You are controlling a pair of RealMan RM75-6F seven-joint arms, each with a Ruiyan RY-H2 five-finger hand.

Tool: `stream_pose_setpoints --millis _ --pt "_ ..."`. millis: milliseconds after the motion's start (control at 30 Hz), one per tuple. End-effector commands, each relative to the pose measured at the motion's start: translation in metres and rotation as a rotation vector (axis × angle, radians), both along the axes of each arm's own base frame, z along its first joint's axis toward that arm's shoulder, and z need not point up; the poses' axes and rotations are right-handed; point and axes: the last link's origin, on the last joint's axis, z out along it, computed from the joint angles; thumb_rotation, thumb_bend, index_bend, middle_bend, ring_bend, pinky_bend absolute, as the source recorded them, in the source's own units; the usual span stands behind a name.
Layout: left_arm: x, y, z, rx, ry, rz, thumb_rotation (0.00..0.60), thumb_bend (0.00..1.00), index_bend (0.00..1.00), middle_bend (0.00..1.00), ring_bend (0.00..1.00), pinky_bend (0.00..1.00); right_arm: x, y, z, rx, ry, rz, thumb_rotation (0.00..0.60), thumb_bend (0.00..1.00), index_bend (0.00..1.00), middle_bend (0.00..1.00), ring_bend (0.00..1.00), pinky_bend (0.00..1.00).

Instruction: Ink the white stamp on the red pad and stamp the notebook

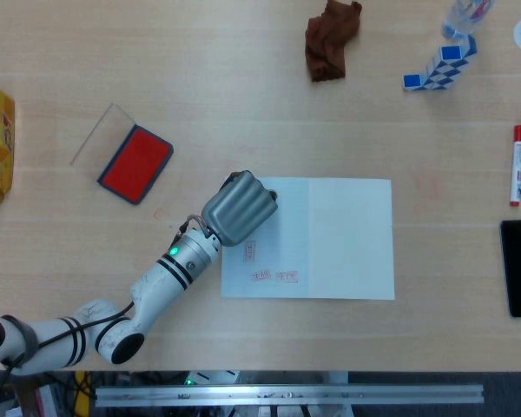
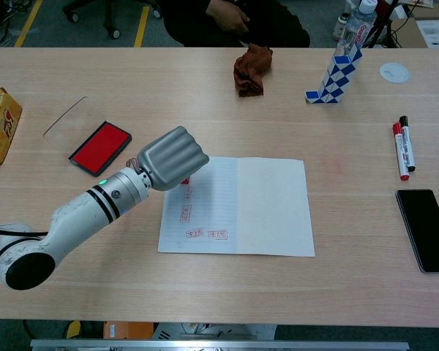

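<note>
My left robot hand (image 2: 173, 159), fingers curled round the stamp (image 2: 184, 179), whose red foot just shows beneath, stands over the notebook's (image 2: 271, 208) upper-left corner, above four red imprints (image 2: 186, 213). The red ink pad (image 2: 99, 147) lies at ten o'clock, well apart on the worktop (image 2: 205, 292). Right robot hand: unseen.
</note>
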Motion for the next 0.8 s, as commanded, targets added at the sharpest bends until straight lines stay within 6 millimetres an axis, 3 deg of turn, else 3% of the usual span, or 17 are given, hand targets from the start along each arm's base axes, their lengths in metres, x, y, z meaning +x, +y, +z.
stream_pose_setpoints --millis 33,200,467,800 --pt "0.001 0.004 0.013 0.025 -0.016 0.004 0.6 0.32 0.58 1.0 1.0 1.0 0.001 0.0 0.0 -0.001 -0.001 0.003 0.6 0.12 0.46 0.49 0.41 0.57" --pt "-0.004 0.005 0.038 0.056 -0.053 0.021 0.6 0.32 0.58 1.0 1.0 1.0 0.003 -0.001 0.0 -0.001 -0.005 0.012 0.6 0.12 0.46 0.49 0.41 0.57" --pt "-0.031 -0.008 0.071 0.078 -0.06 0.049 0.6 0.32 0.58 1.0 1.0 1.0 0.008 -0.006 -0.007 0.017 -0.014 0.034 0.6 0.12 0.46 0.49 0.41 0.57" --pt "-0.053 -0.028 0.067 0.043 -0.039 0.085 0.6 0.32 0.57 1.0 1.0 1.0 0.013 -0.012 -0.015 0.039 -0.019 0.055 0.6 0.12 0.46 0.49 0.41 0.57"
